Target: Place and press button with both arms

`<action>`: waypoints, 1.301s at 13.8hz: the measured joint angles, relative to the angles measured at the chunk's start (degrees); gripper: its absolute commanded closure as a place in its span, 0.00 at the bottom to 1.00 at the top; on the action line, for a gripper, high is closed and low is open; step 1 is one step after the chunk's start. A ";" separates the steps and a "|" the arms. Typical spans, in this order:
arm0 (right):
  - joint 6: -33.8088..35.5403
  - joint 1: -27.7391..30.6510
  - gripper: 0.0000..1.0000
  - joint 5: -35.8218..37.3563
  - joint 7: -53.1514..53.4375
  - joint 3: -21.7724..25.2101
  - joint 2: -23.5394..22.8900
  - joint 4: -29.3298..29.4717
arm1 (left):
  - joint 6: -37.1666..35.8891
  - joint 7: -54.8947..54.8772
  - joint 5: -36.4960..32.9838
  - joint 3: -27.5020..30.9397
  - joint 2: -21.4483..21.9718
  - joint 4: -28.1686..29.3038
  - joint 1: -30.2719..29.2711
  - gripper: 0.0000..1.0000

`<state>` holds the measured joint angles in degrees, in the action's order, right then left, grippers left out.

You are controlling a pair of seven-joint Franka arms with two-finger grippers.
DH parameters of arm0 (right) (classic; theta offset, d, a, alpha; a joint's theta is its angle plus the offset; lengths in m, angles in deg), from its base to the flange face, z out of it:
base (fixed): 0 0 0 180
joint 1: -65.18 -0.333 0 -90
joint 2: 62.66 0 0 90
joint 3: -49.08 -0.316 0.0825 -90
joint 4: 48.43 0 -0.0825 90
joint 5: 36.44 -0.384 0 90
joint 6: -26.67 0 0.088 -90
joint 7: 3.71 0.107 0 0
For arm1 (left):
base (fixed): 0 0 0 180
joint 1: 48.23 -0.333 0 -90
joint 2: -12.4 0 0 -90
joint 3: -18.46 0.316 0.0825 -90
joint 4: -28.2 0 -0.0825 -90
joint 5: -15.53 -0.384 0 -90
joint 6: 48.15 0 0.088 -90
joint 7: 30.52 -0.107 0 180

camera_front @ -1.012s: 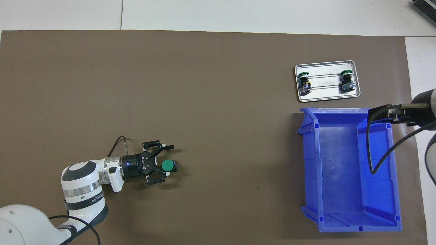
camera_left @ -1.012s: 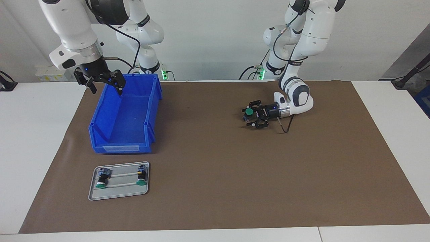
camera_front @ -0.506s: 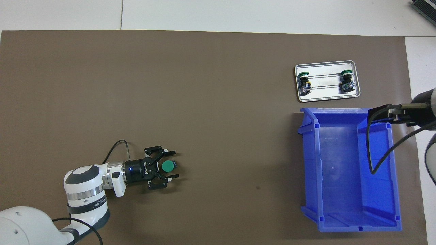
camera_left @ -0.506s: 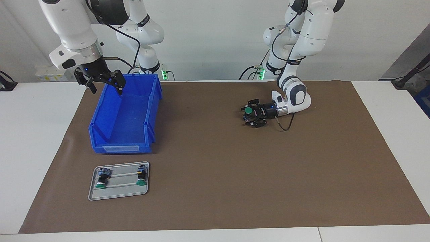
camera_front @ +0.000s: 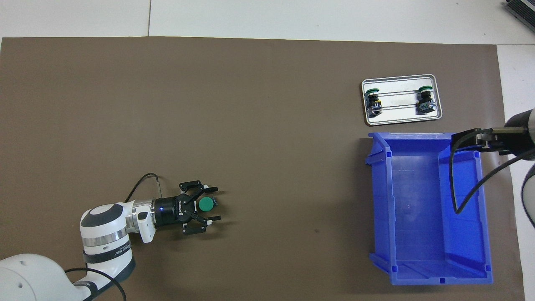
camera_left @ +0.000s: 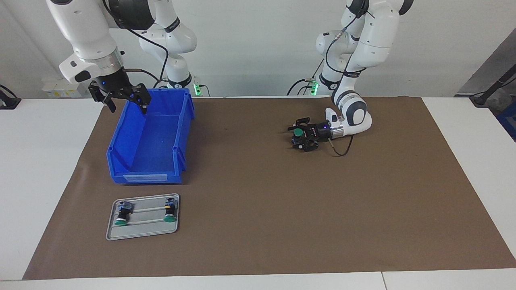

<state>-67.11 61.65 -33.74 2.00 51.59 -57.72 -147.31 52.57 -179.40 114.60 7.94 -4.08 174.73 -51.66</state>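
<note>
The button [camera_left: 298, 132] [camera_front: 205, 204] stands green cap up on the brown mat, toward the left arm's end of the table. My left gripper [camera_left: 294, 138] [camera_front: 214, 203] lies low and level at the mat, open, one finger on each side of the button with gaps between them and it. My right gripper [camera_left: 127, 105] hangs open with nothing in it, over the blue bin's [camera_left: 150, 177] [camera_front: 439, 279] side closest to the tray. That arm waits.
A grey tray [camera_left: 145, 230] [camera_front: 399, 119] with two more green-capped switches lies just farther from the robots than the bin, at the right arm's end. The brown mat [camera_left: 282, 209] covers most of the white table.
The left gripper has shifted and sunk a little around the button, which stays in its place on the mat. The right arm has not moved.
</note>
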 measured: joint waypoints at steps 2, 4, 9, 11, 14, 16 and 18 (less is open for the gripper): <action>0.00 0.00 0.00 0.00 0.00 0.00 0.00 0.00 | -1.09 0.35 0.01 0.12 0.08 -0.04 -0.27 0.12; 0.00 0.00 0.00 0.00 0.00 0.00 0.00 0.00 | -2.99 0.96 0.01 0.21 0.15 -0.06 -0.90 0.12; 0.00 0.00 0.00 0.00 0.00 0.00 0.00 0.00 | -8.51 7.66 0.06 0.38 0.77 -1.54 -3.11 0.13; 0.00 0.00 0.00 0.00 0.00 0.00 0.00 0.00 | -9.29 15.17 0.08 0.45 1.14 -4.79 -3.76 0.13; 0.00 0.00 0.00 0.00 0.00 0.00 0.00 0.00 | -8.84 32.15 0.12 0.54 2.29 -12.37 -3.79 0.12; 0.00 0.00 0.00 0.00 0.00 0.00 0.00 0.00 | -5.60 44.42 -1.14 0.47 4.33 -17.44 -3.75 0.12; 0.00 0.00 0.00 0.00 0.00 0.00 0.00 0.00 | 0.30 56.06 -7.77 0.08 7.33 -21.14 -3.56 0.12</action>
<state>-67.11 61.65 -33.74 2.00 51.59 -57.72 -147.31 52.87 -123.34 106.83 8.02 3.25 153.59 -55.22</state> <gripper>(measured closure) 0.000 0.115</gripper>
